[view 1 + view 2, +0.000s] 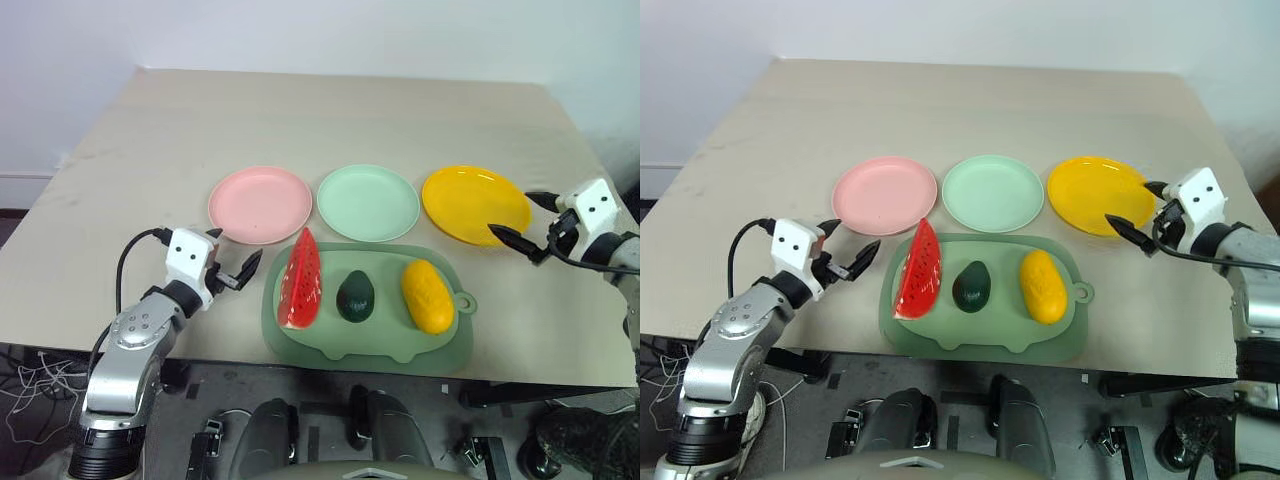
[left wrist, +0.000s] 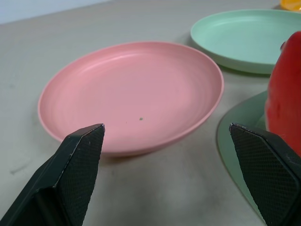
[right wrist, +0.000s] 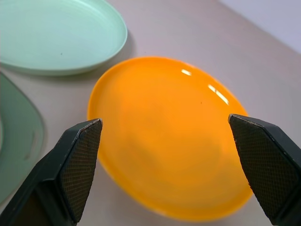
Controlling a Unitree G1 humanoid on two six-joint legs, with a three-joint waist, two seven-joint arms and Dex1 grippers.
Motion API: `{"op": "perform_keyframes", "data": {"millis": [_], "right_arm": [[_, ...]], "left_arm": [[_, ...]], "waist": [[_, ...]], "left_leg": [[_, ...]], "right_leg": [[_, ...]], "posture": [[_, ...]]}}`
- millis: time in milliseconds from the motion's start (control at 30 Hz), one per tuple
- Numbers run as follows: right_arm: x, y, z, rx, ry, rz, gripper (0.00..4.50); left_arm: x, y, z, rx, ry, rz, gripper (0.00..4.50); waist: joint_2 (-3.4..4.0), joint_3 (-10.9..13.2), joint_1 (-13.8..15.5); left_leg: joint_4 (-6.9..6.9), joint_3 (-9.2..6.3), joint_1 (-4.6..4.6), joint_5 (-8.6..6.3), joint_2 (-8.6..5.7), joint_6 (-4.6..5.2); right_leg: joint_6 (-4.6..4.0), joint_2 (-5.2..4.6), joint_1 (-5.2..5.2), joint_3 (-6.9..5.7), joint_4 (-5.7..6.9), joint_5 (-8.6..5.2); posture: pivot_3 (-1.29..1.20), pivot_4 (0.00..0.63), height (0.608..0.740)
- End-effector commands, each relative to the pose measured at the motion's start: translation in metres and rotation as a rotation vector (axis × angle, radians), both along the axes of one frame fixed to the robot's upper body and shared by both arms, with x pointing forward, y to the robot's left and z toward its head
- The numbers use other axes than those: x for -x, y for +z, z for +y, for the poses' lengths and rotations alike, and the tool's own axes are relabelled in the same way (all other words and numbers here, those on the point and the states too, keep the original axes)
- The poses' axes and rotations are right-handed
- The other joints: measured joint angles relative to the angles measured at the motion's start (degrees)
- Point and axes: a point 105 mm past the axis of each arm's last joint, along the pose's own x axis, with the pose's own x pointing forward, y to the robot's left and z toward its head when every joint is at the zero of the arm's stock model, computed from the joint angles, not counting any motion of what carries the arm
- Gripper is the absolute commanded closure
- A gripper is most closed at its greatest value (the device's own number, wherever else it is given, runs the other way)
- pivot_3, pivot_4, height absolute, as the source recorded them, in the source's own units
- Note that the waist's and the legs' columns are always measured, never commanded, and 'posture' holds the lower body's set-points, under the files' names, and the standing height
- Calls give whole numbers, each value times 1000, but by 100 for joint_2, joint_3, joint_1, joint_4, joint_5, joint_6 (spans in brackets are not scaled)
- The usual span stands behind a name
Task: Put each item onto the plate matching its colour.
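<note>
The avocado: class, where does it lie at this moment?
In the left eye view the avocado lies mid-tray on the green tray, between the watermelon wedge and the yellow fruit, just before the mint plate.

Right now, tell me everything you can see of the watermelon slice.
The watermelon slice is a toy wedge that looks like plastic: red flesh dotted with dark seeds and a thin green rind along its curved back. It stands on edge at the left end of the green tray, its point toward the pink plate, its flat red face toward the left claw. Only the tray touches it. The avocado lies beside it, apart. The claw is open beside the tray, clear of the slice.
</note>
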Motion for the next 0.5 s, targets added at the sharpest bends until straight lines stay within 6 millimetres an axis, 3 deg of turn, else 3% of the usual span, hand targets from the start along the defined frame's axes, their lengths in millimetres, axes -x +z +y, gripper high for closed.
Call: {"op": "perform_keyframes", "data": {"millis": [33, 267, 500], "right_arm": [[-6, 12, -1, 7, 5, -49, 0], [-11, 19, 3, 17, 23, -67, 0], [5, 26, -8, 18, -5, -23, 0]], "left_arm": [[3, 16, -3, 5, 5, -70, 46], [4, 18, -1, 38, 24, -83, 46], [1, 11, -7, 28, -21, -59, 46]], "waist": [[0, 0, 14], [1, 0, 9], [1, 0, 25]], "left_leg": [[0, -1, -1, 0, 0, 0], [1, 0, -1, 0, 0, 0], [1, -1, -2, 0, 2, 0]], "right_leg": [[0, -1, 0, 0, 0, 0], [0, -2, 0, 0, 1, 0], [0, -4, 0, -1, 0, 0]], "posture": [[0, 150, 740], [0, 150, 740], [0, 150, 740]]}}
